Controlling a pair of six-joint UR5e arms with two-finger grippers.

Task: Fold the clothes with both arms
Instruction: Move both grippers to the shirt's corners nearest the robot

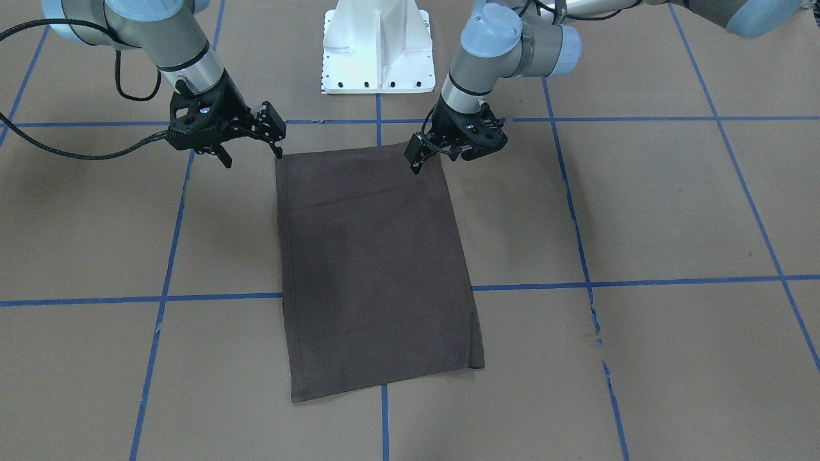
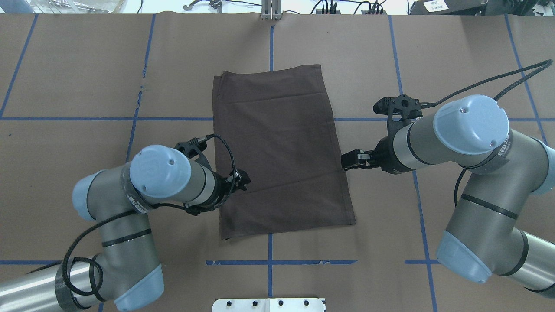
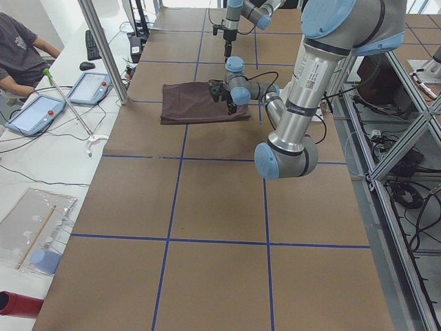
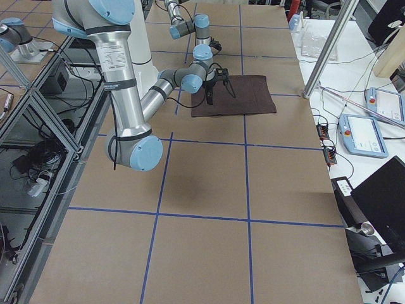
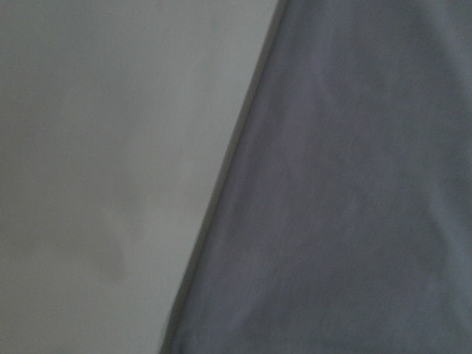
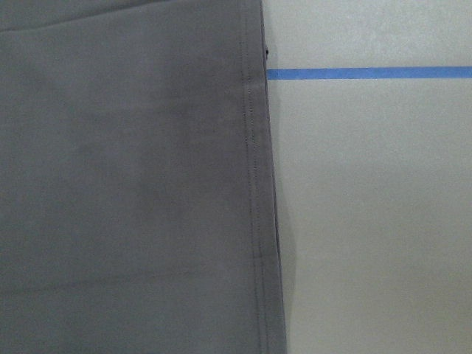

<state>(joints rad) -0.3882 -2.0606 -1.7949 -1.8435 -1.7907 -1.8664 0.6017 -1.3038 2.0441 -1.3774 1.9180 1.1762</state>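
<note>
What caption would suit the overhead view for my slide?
Left arm and right arm flank a dark brown T-shirt, folded into a rectangle on the table.

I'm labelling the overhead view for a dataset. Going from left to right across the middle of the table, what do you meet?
left arm → left gripper → T-shirt → right gripper → right arm

My left wrist view is blurring the T-shirt (image 5: 332, 184); overhead, my own left arm (image 2: 173, 177) is hiding only part of my left gripper (image 2: 241, 179).
</note>
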